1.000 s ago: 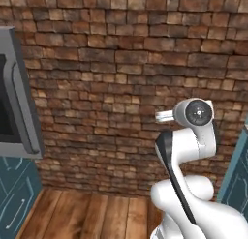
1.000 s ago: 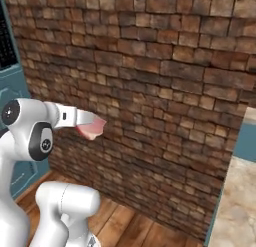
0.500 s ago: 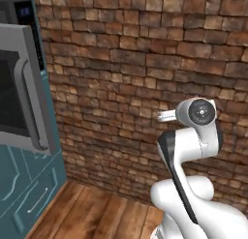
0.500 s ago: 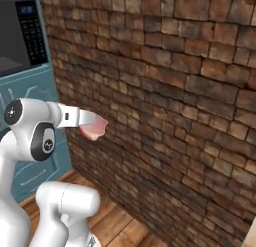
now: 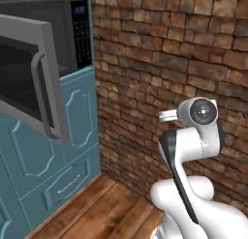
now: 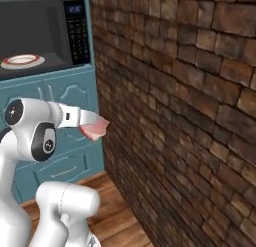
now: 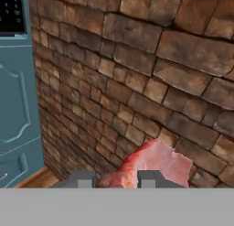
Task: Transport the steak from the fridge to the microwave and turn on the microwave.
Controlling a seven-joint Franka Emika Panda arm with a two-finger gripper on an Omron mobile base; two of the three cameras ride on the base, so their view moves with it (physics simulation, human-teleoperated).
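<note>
Right base view: the two-finger gripper (image 6: 91,125) is clamped on the small red-pink slab of steak (image 6: 95,130) — the big grey built-in microwave (image 6: 45,33), door open, sits up and to the left, beyond the hand, a round plate (image 6: 20,60) inside.

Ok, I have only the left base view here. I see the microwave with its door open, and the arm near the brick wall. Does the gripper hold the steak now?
Observer: Yes. In the right base view the gripper is closed on the steak, beside the brick wall.
Operator: Is something already inside the microwave?
Observer: Yes, a round plate with a red rim lies on the floor of the microwave.
Operator: Is the steak gripped well?
Observer: In the hand view the steak sticks out past both fingertips, toward the bricks.
</note>
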